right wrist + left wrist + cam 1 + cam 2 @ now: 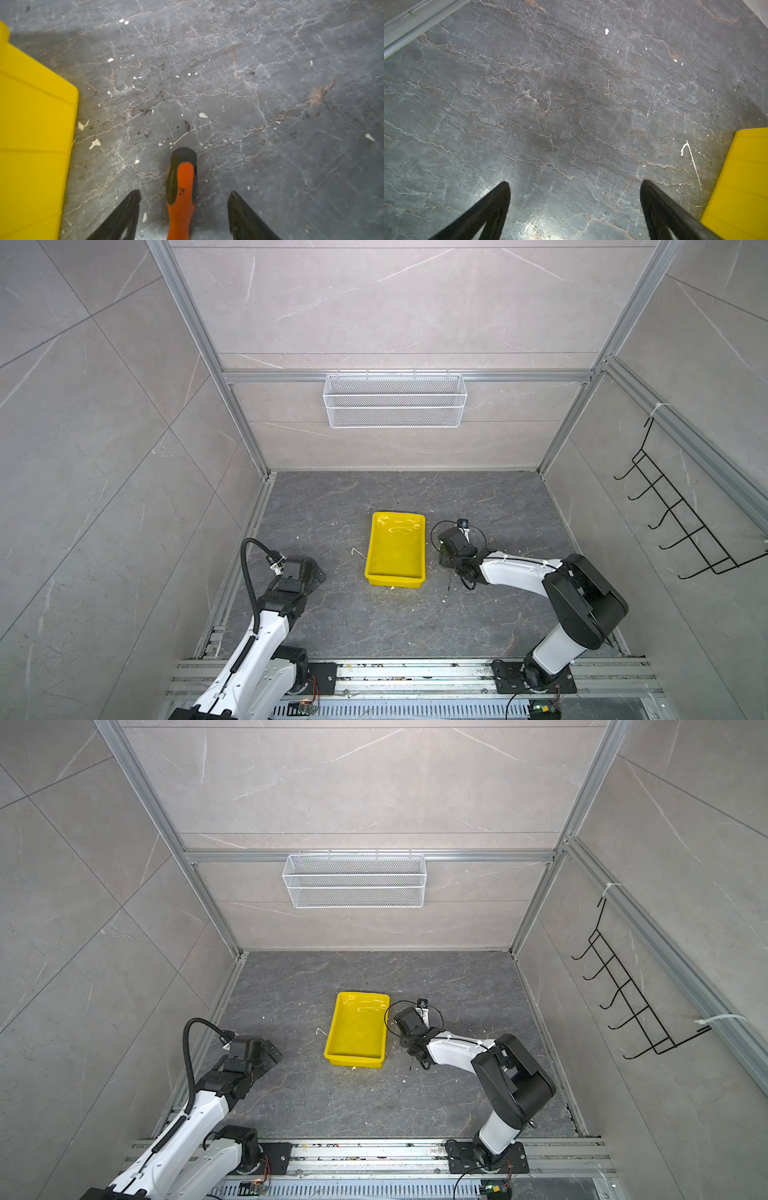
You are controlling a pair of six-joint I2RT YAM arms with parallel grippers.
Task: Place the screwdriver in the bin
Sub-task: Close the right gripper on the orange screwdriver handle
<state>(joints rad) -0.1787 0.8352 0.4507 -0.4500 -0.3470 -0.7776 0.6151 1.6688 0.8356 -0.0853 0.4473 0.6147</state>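
The screwdriver (181, 207) lies on the dark stone floor, its orange handle and black cap between the fingers of my right gripper (184, 192). The jaws stand open, with floor showing on both sides of the handle. In both top views the right gripper (451, 561) points down just right of the yellow bin (395, 556) and hides the handle; only a thin dark shaft (449, 587) pokes out on the near side. The bin (357, 1031) holds nothing. My left gripper (575, 182) is open over bare floor, left of the bin (741, 182).
A white wire mesh basket (395, 401) hangs on the back wall. A black wire hook rack (681, 522) is fixed to the right wall. White crumbs (95, 143) and a thin white scrap (356, 551) lie on the floor by the bin.
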